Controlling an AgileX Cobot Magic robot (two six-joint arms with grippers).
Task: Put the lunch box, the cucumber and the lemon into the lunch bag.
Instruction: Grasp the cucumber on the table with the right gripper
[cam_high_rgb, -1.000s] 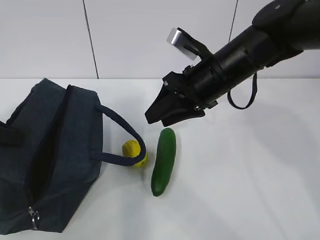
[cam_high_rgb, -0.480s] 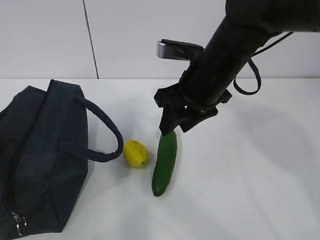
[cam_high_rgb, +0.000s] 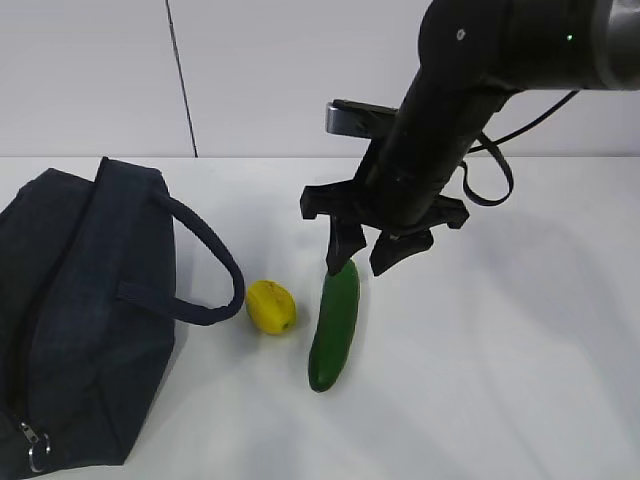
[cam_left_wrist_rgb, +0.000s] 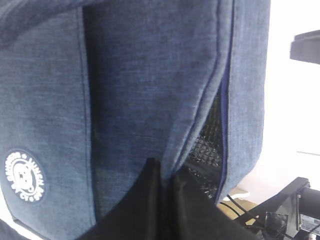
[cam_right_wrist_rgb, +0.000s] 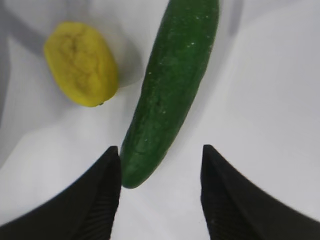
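The dark navy lunch bag (cam_high_rgb: 85, 310) lies at the left, one loop handle (cam_high_rgb: 205, 270) arching toward the lemon. The yellow lemon (cam_high_rgb: 271, 306) sits just right of that handle, and the long green cucumber (cam_high_rgb: 334, 325) lies beside it. My right gripper (cam_high_rgb: 358, 265) is open, pointing down, its fingers straddling the cucumber's far end. In the right wrist view the cucumber (cam_right_wrist_rgb: 170, 90) runs up between the open fingers of the gripper (cam_right_wrist_rgb: 160, 148), close to the left one, with the lemon (cam_right_wrist_rgb: 80, 64) to its left. My left gripper (cam_left_wrist_rgb: 167, 175) is shut on a fold of the bag's fabric (cam_left_wrist_rgb: 150, 75). The lunch box is out of view.
The table (cam_high_rgb: 500, 380) is white, with a white wall behind it. A black cable loop (cam_high_rgb: 495, 185) hangs from the right arm. The zipper's ring pull (cam_high_rgb: 36, 455) shows at the bag's near corner. The left wrist view shows a mesh pocket (cam_left_wrist_rgb: 210, 145) and a round white logo (cam_left_wrist_rgb: 24, 176).
My right gripper has swung down from a slanted pose to vertical and lowered over the cucumber's far end. The bag has shifted left and its handle has come off the lemon.
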